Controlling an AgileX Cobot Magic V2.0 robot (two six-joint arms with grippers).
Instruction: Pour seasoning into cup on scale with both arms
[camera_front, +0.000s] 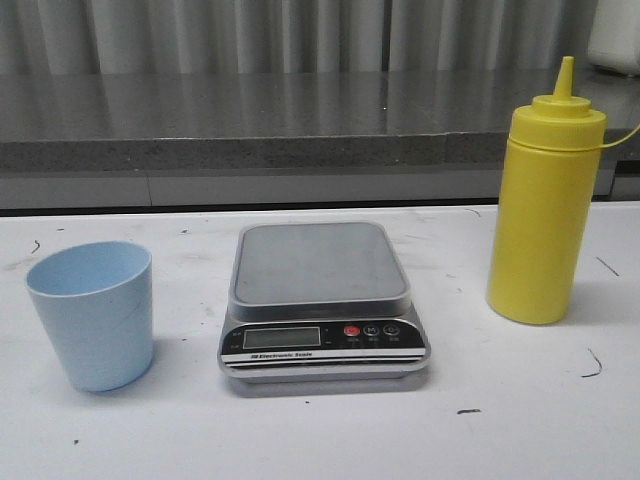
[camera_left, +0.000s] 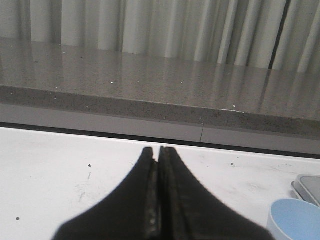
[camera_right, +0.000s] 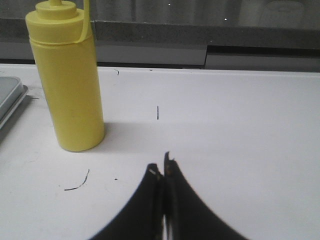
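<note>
In the front view the pale blue cup (camera_front: 93, 314) stands upright on the white table at the left. The silver scale (camera_front: 322, 299) sits in the middle with nothing on its platform. The yellow seasoning bottle (camera_front: 544, 203) stands upright at the right. Neither arm shows in the front view. My left gripper (camera_left: 158, 150) is shut and empty, with the cup's rim (camera_left: 295, 216) and a corner of the scale (camera_left: 309, 186) off to one side. My right gripper (camera_right: 163, 167) is shut and empty over bare table, apart from the seasoning bottle (camera_right: 67, 85) and the scale's edge (camera_right: 10, 100).
A grey stone ledge (camera_front: 250, 125) runs along the back of the white table (camera_front: 320, 440), with pale curtains behind it. Small dark marks dot the table top. A white object (camera_front: 615, 35) stands on the ledge at the far right.
</note>
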